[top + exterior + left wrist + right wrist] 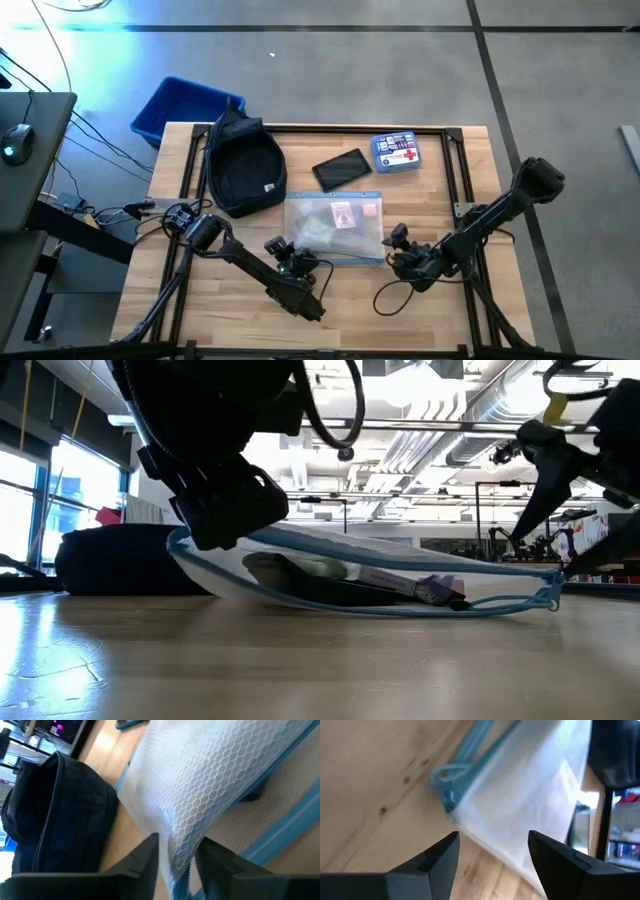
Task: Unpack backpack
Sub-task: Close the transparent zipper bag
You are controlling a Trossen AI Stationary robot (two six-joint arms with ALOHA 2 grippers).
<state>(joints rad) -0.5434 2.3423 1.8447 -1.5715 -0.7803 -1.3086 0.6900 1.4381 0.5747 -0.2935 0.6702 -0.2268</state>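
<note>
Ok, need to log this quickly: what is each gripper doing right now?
Left gripper: fingers around the edge of the clear mesh pouch; whether they grip it cannot be told.
Right gripper: open, holding nothing, at the pouch's zip-pull corner.
</note>
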